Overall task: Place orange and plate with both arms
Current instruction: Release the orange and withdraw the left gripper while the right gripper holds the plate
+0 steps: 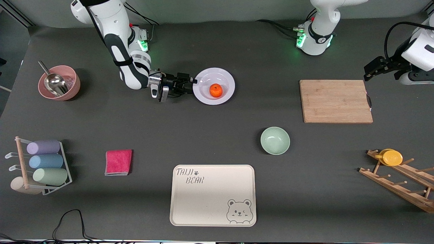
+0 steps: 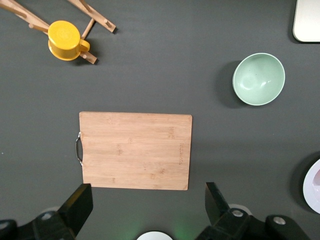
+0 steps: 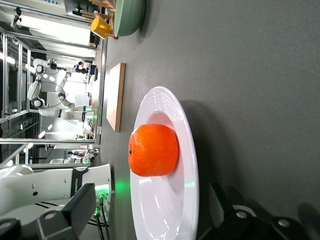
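From the front camera I see the right gripper low at the rim of the plate, jaws wide, one finger above the rim and one below, as the right wrist view shows. The orange sits in the plate's well. The left gripper hangs spread wide, empty, above the bamboo cutting board, which its wrist view shows whole.

Robot lab: metal framing, spare arm.
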Action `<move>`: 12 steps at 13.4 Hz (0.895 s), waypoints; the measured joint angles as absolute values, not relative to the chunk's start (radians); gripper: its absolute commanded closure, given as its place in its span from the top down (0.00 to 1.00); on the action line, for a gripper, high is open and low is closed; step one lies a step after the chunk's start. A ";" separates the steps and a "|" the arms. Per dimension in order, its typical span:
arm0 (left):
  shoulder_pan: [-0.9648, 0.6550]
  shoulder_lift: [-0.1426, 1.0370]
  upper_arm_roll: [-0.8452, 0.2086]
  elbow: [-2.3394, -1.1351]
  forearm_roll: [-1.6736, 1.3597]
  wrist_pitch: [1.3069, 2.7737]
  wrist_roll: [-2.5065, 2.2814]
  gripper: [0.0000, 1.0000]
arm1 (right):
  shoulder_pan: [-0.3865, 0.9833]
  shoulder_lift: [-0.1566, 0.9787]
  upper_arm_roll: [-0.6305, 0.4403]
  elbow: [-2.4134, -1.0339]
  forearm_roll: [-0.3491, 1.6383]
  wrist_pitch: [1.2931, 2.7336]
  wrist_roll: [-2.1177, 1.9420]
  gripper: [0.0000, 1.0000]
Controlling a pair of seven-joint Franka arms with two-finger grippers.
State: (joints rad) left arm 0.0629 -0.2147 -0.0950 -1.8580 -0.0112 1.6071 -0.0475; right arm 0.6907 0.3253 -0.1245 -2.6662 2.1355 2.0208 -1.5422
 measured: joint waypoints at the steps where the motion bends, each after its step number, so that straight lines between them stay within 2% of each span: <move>1: 0.062 -0.215 -0.099 -1.858 -0.009 1.612 -0.047 1.00 | 0.691 0.326 -0.125 -2.664 2.138 2.021 -1.552 1.00; 7: 0.063 -0.215 -0.099 -1.859 -0.004 1.651 -0.045 1.00 | 0.726 0.362 -0.124 -2.636 2.192 2.021 -1.608 0.99; 9: 0.064 -0.215 -0.094 -1.859 -0.004 1.653 -0.045 1.00 | 0.728 0.377 -0.125 -2.628 2.205 2.021 -1.620 0.93; 12: 0.065 -0.215 -0.087 -1.858 -0.004 1.656 -0.045 1.00 | 0.728 0.388 -0.125 -2.624 2.216 2.020 -1.630 0.71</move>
